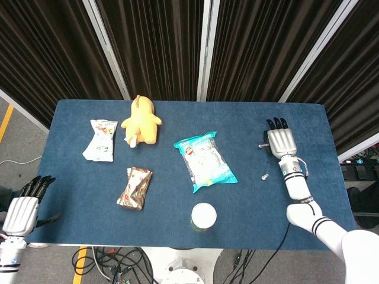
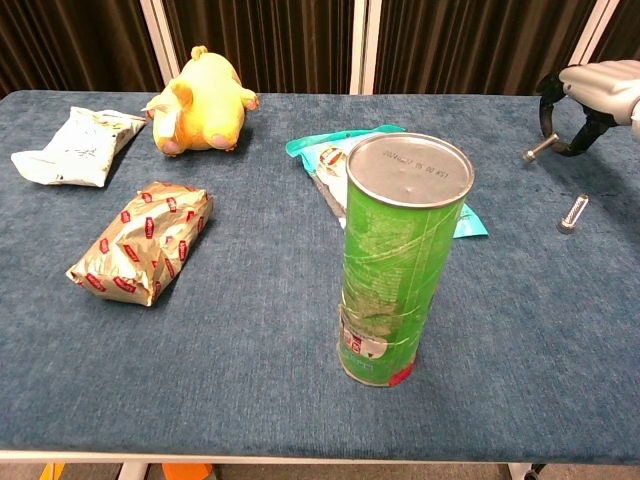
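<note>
My right hand (image 1: 280,143) is low on the table's right side, also seen as right hand (image 2: 598,88) in the chest view. It pinches a small metal bolt (image 2: 540,149) that sticks out to its left, bolt (image 1: 261,144) in the head view. A second bolt (image 1: 265,176) lies loose on the cloth just in front of that hand, second bolt (image 2: 572,213). My left hand (image 1: 21,208) hangs off the table's front left corner with its fingers stretched out and nothing in them.
On the blue table (image 1: 71,195): a green chip can (image 2: 396,262) upright at front centre, a teal snack bag (image 1: 205,161), a foil packet (image 1: 134,187), a white packet (image 1: 100,139) and a yellow plush toy (image 1: 141,121). Dark curtains stand behind.
</note>
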`<state>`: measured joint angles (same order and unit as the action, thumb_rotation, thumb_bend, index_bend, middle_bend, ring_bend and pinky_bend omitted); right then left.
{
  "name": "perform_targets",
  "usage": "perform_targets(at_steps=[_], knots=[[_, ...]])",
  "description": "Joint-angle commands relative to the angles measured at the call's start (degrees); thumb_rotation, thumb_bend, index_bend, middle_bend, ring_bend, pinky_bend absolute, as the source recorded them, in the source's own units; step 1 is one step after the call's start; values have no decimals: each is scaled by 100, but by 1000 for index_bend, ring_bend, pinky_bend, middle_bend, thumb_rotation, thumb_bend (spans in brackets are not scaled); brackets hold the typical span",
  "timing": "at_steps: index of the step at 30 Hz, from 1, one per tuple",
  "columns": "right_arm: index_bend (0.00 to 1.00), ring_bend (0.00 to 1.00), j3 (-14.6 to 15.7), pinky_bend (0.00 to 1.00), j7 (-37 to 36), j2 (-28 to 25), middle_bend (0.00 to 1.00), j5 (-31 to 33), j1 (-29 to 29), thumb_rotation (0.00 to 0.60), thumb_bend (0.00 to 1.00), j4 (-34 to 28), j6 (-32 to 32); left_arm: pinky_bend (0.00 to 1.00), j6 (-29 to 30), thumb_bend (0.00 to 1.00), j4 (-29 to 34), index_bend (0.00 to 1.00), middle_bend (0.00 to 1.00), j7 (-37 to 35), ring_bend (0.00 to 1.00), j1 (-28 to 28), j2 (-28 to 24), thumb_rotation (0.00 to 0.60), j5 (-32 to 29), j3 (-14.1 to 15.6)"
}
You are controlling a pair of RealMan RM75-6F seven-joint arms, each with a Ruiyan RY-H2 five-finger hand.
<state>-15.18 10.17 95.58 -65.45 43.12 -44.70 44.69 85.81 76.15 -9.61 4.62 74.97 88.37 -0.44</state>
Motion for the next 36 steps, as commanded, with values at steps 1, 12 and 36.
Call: perform_targets(at_steps=[1,12,36], knots=[[655,0,-34,0,233,-138,117,217,-1,600,298,-181,-197,168,7,9,13,143,123,-7,51,5,-18,600,-1,-11],[665,0,-73,0,1426,-810,119,1138,39,600,318,-1260,-325,168,23,9,0,144,123,-30,51,0,-6,600,8,-7],[676,0,454,0,2874,-1057,126,3220,579,600,318,-1802,-400,168,32,9,-60,143,123,-101,51,-19,19,600,-1,4]])
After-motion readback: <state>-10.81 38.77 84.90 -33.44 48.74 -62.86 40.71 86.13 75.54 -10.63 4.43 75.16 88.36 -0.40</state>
